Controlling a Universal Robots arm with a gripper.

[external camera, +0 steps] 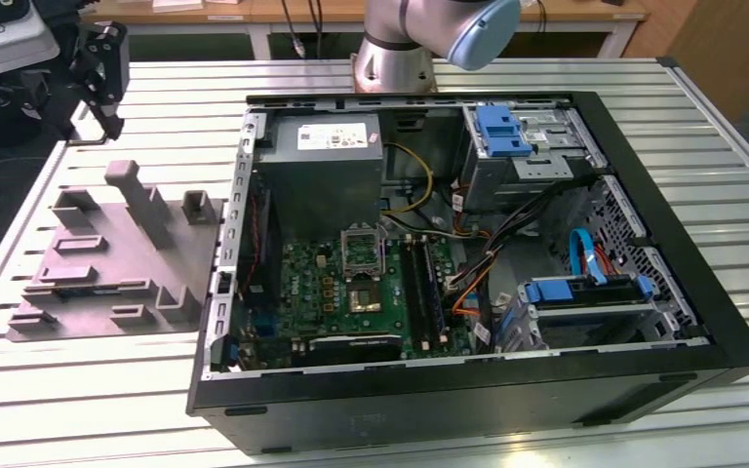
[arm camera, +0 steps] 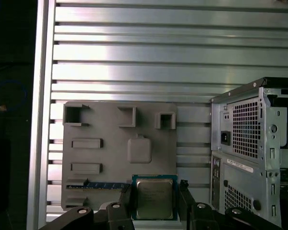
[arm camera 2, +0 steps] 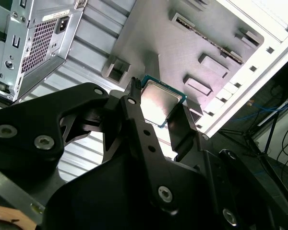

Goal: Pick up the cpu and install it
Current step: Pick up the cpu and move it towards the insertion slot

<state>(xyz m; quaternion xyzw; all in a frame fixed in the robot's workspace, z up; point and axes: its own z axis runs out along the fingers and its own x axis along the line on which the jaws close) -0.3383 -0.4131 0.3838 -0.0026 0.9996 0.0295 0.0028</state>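
The cpu (arm camera 2: pixel 159 102) is a flat square chip with a silvery top and a greenish rim. My gripper (arm camera 2: pixel 158 99) is shut on it, one black finger against each of two opposite edges. In the first wrist view the cpu (arm camera: pixel 154 198) hangs between the fingers (arm camera: pixel 126 199), well above the grey fixture plate (arm camera: pixel 110 158). In the exterior view my gripper (external camera: pixel 101 70) is high over the table at the far left, above the fixture plate (external camera: pixel 95 278). The metal-framed socket (external camera: pixel 362 249) sits on the green board inside the open computer case (external camera: pixel 479 390).
The case holds a power supply (external camera: pixel 329 146), blue-handled drive cages (external camera: pixel 505 132), loose cables (external camera: pixel 518 239) and memory slots. A memory stick (arm camera: pixel 103 184) lies in a slot of the fixture plate. A black and white device (external camera: pixel 4 44) stands at the exterior view's far left.
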